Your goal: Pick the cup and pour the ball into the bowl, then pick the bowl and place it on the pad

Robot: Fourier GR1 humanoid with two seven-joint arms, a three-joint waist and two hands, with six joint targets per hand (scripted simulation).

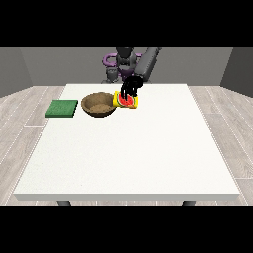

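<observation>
No writing shows anywhere; the yellow cup [126,101], red inside, sits on the white counter [128,148] just right of the brown bowl [99,105], the robot hand [131,88] curled round it from above, the green pad [62,108] farther left.

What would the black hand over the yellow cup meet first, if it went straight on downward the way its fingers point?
Probably the yellow cup itself: the hand hangs over it, fingers pointing down at its red inside. Whether they already touch cannot be told; the brown bowl lies beside that line.
</observation>
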